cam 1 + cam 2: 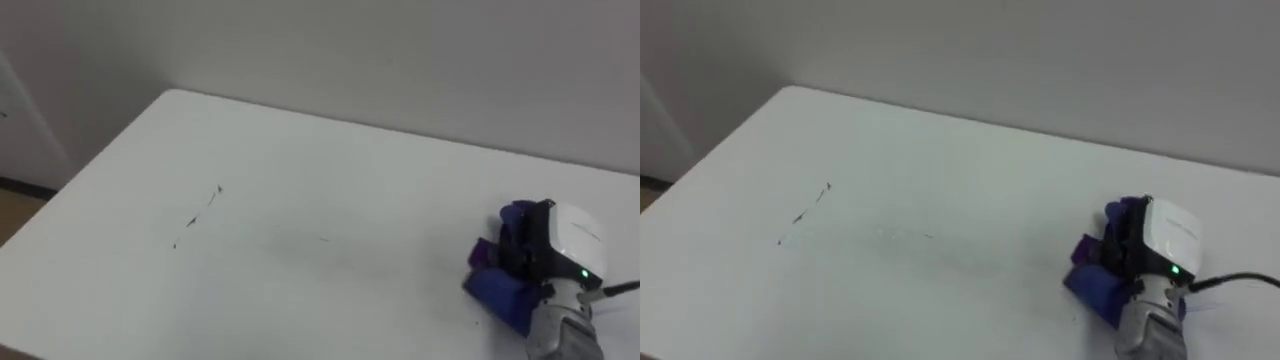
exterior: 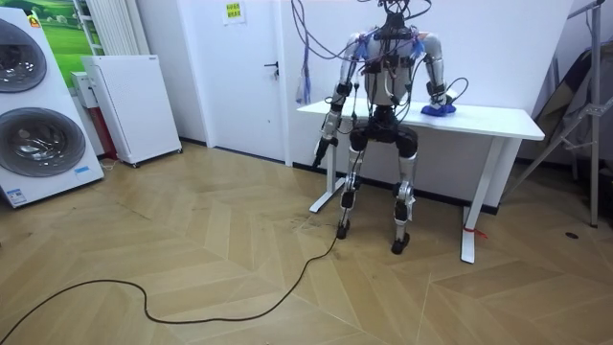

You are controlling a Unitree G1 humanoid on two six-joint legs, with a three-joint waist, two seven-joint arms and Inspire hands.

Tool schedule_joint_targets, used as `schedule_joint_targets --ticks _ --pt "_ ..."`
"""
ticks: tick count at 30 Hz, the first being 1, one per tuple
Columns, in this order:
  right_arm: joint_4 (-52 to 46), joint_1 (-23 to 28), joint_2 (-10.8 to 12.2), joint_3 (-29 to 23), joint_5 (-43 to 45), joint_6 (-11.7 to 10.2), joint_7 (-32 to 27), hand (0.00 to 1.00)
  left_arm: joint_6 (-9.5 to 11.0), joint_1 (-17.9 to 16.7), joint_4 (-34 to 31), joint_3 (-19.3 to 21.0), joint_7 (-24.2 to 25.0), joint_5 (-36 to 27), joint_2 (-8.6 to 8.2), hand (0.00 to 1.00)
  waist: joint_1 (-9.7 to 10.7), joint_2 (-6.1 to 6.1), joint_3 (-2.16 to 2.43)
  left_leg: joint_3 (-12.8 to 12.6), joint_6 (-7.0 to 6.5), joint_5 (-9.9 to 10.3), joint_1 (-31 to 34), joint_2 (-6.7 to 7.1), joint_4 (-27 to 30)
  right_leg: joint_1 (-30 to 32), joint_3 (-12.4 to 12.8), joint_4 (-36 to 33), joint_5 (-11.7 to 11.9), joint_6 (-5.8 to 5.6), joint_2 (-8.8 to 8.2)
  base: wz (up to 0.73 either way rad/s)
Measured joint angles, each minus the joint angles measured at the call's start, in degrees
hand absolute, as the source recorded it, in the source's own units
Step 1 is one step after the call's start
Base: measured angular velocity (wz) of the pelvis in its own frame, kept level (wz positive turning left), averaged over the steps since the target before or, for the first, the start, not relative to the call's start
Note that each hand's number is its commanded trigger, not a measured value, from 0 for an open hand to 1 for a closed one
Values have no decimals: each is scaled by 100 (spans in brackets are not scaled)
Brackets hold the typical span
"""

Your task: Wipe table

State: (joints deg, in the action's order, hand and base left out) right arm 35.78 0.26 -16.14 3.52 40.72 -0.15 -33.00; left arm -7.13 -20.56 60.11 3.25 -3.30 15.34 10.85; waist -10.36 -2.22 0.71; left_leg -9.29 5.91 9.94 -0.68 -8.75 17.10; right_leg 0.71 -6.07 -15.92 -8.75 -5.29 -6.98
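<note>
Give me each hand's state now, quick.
Left hand: open; it hangs beside the table.
Right hand: closed on the blue cloth, on the table.

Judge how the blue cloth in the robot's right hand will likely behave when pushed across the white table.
Probably floppy: the blue cloth sits bunched in folds around the right hand, so it should crumple rather than keep shape. It looks light, and the table is smooth, so it likely slides easily, perhaps rolling up at its leading edge.
</note>
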Motion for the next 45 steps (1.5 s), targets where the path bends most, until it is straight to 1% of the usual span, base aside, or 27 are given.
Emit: schedule_joint_targets --ticks 3,4,5,6,8,10,11,14,18,20,24,25,26,27,28,29,30,31,32,34,35,37,38,40,42,44,45 --pt "-38 82 33 -36 -117 -138 -58 100 -2 -3 -126 11 -30 -27 41 0 210 12 2 -11 -35 -15 -88 78 -156 -119 48 261 182 -49 0 -3" --pt "-41 149 19 -36 -232 -263 -150 100 -2 13 -178 3 -31 -35 41 0 255 48 -20 66 -35 -26 -181 149 -293 -180 94 373 234 -75 4 -16" --pt "-39 263 24 -35 -364 -400 -265 100 -7 53 -223 13 -38 -20 42 0 309 54 -5 85 -51 -36 -246 181 -388 -239 103 445 269 -75 5 -10" --pt "-36 323 21 -31 -457 -479 -345 100 -8 80 -258 11 -55 -7 42 0 370 74 -12 101 -52 -35 -268 192 -414 -274 102 465 268 -76 5 4" --pt "1 592 19 -64 -925 -856 -650 100 5 64 -500 64 -130 16 37 0 573 152 33 137 -73 -41 -347 239 -495 -322 98 523 278 -59 -18 11" --pt "12 827 14 -273 -1082 -1070 -849 100 14 111 -588 225 -155 60 35 0 697 219 23 137 -119 -61 -384 293 -547 -362 53 550 256 -75 -75 7" --pt "45 932 12 -470 -1287 -1124 -925 100 16 192 -702 371 -156 82 37 0 761 262 12 161 -140 -67 -355 335 -550 -353 48 543 254 -96 -107 11" --pt "263 1316 -46 -891 -1897 -1222 -954 100 74 201 -784 593 -166 164 153 0 835 443 37 168 -168 17 -344 377 -524 -402 25 539 236 -153 -164 5" --pt "462 1813 -368 -1264 -2571 -1306 -917 100 115 29 -754 683 -236 162 163 0 870 510 81 185 -228 81 -311 418 -416 -473 -24 513 257 -173 -219 6" --pt "609 1853 -445 -1398 -2579 -1305 -799 100 114 -134 -754 678 -245 39 171 0 870 506 82 211 -229 96 -324 413 -390 -534 -260 517 315 -150 -227 0" --pt "601 1763 -438 -1404 -2190 -1142 -792 100 51 -287 -720 652 -222 5 165 0 808 453 78 210 -218 133 -372 352 -347 -602 -445 516 352 -97 -167 -5" --pt "518 1634 -409 -1371 -2040 -988 -773 100 -9 -304 -713 607 -217 -12 152 0 757 422 69 211 -216 135 -420 330 -359 -607 -545 516 385 -59 -146 -27" --pt "316 1586 -324 -1330 -1971 -744 -744 100 -56 -272 -713 456 -219 -10 146 0 693 382 51 248 -216 139 -453 328 -363 -602 -545 515 422 -31 -116 -32" --pt "242 1522 -293 -1307 -1912 -627 -734 100 -66 -250 -707 370 -219 -17 141 0 661 361 46 274 -230 150 -456 328 -360 -585 -540 512 440 -16 -97 -35" --pt "83 1362 -222 -1231 -1708 -334 -686 100 -104 -174 -664 189 -217 -16 132 0 615 318 27 334 -254 165 -456 327 -362 -549 -528 512 481 18 -57 -38" --pt "-197 1289 -183 -1076 -1432 -53 -562 100 -132 -84 -592 99 -213 -7 95 0 509 268 8 399 -255 166 -455 319 -359 -517 -517 509 505 41 -9 -36" --pt "-381 1261 -154 -948 -1257 73 -458 100 -146 -37 -592 88 -214 -9 69 0 456 247 5 418 -255 166 -454 309 -361 -490 -517 499 491 20 13 -41" --pt "-715 1171 -90 -584 -873 276 -270 100 -164 62 -595 76 -215 -10 22 0 276 204 -8 472 -251 166 -449 299 -362 -402 -516 446 437 0 51 -44" --pt "-958 951 -23 -116 -489 382 -43 100 -171 135 -594 34 -215 -11 -5 0 131 207 -45 499 -241 161 -431 285 -365 -286 -520 415 400 42 73 -44" --pt "-1333 584 138 450 -5 490 432 100 -206 223 -611 -29 -213 -20 -40 0 -23 141 -59 556 -202 134 -347 251 -383 -159 -518 407 373 89 124 -17" --pt "-1541 400 280 855 269 537 668 100 -268 228 -611 -131 -213 -34 -44 0 -90 92 -78 631 -179 97 -309 258 -428 -126 -518 410 369 97 143 9" --pt "-1657 239 437 1322 545 517 956 100 -335 224 -632 -145 -196 -87 -65 0 -133 63 -76 731 -130 8 -282 285 -487 -104 -520 407 364 106 150 41" --pt "-1714 204 530 1389 729 488 1099 100 -389 146 -658 -124 -123 -77 -70 0 -139 45 -78 845 -133 0 -290 332 -533 -151 -531 415 319 106 142 49" --pt "-1689 212 538 1366 781 464 1195 100 -467 -123 -792 -105 -35 -81 -67 0 -110 71 -63 957 -152 2 -313 390 -584 -226 -529 433 252 84 129 36" --pt "-1648 296 511 1322 779 352 1183 100 -529 -329 -877 -106 54 -126 -70 0 -57 111 -42 960 -195 -2 -375 412 -612 -372 -562 443 246 110 115 18" --pt "-1420 303 474 1282 778 100 942 100 -523 -249 -865 -50 115 -103 -69 0 -18 234 -97 979 -207 -19 -369 418 -637 -416 -602 531 289 127 109 10" --pt "-1330 321 469 1257 771 41 843 100 -511 -223 -840 -25 127 -83 -72 0 -7 249 -95 981 -209 -19 -384 421 -633 -464 -615 574 304 105 109 14"
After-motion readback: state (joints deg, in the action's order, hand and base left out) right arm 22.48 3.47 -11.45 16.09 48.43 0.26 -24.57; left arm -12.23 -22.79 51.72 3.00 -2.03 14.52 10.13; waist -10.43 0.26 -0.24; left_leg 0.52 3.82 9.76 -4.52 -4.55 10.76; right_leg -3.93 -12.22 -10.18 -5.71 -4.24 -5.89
